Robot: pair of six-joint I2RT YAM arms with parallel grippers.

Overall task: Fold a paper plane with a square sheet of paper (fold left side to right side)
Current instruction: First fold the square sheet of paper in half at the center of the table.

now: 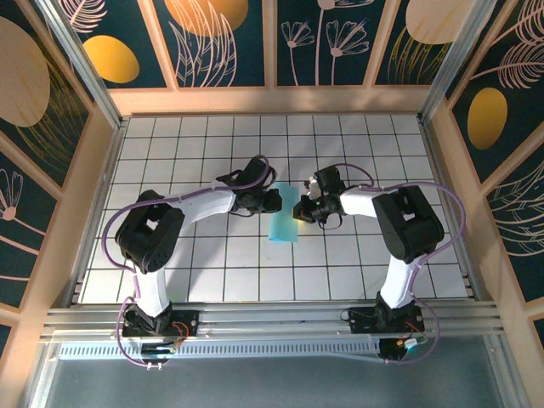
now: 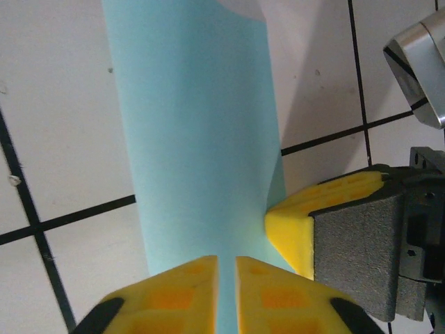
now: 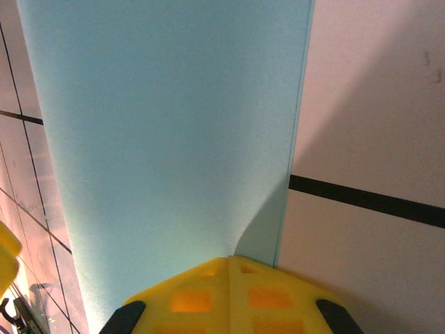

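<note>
Square sheet of paper (image 1: 283, 218), folded narrow, is seen lying on the bench (image 1: 204, 263)!
Left fingers (image 2: 174, 299) are drawn almost together on it; right fingers (image 3: 201, 299) are clamped shut at its edge.

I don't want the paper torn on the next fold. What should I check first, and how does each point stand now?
1. Grip of left gripper on the blue paper: ok, paper shows between its fingertips.
2. Grip of right gripper: cannot tell; shut, paper meets its tips.
3. Layer edges aligned: cannot tell; a thin offset shows along one edge.
4. Clearance between grippers: ok, apart but close.
5. Paper untorn: ok where visible.
</note>
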